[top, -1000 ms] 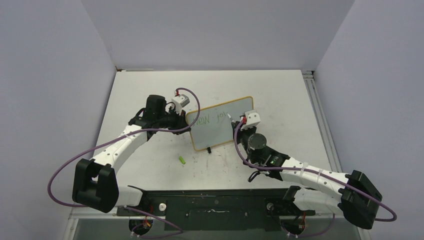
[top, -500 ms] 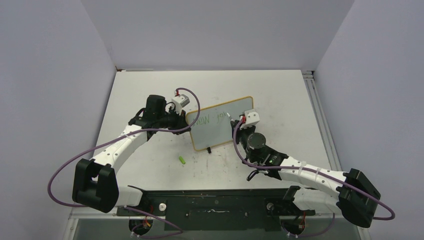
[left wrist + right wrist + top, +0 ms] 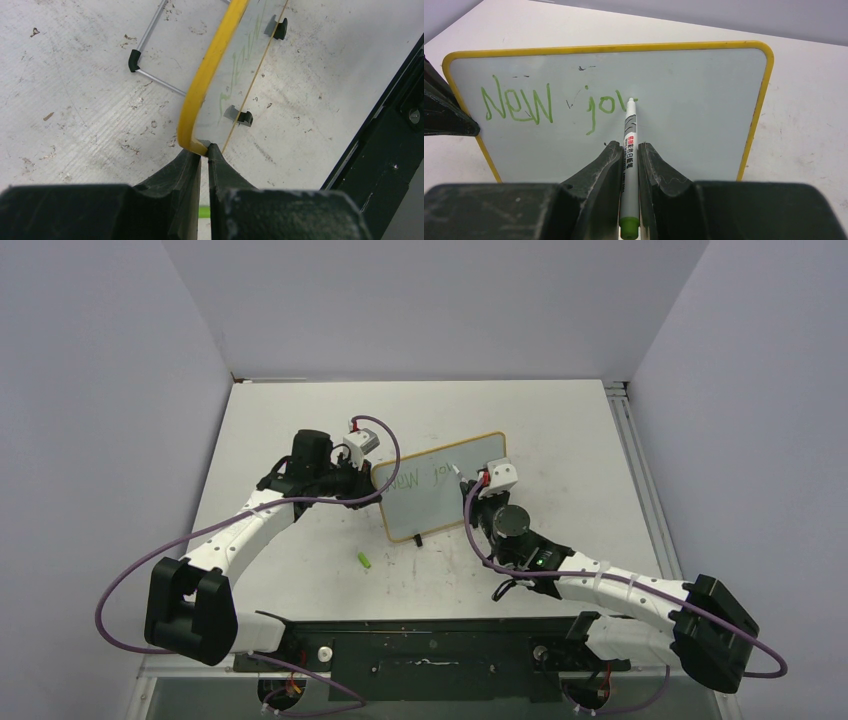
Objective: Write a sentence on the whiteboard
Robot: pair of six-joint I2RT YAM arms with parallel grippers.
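Note:
The whiteboard (image 3: 443,486) stands tilted on the table, with a yellow frame (image 3: 754,125) and two black feet. Green handwriting (image 3: 516,104) reads "New jo" plus the start of another letter. My right gripper (image 3: 628,150) is shut on a white marker with a green end (image 3: 630,165), and its tip touches the board right of the "o". In the top view the right gripper (image 3: 470,486) is at the board's right part. My left gripper (image 3: 205,150) is shut on the board's left edge (image 3: 195,145); in the top view the left gripper (image 3: 372,487) is at the board's left edge.
A green marker cap (image 3: 366,561) lies on the table in front of the board. The board's wire stand (image 3: 150,60) rests behind it. The black base rail (image 3: 430,650) runs along the near edge. Grey walls close in the table at the sides and back.
The right gripper moved the marker slightly to the left along the board, and the writing grew by a stroke after "jo". The left arm and board have not moved.

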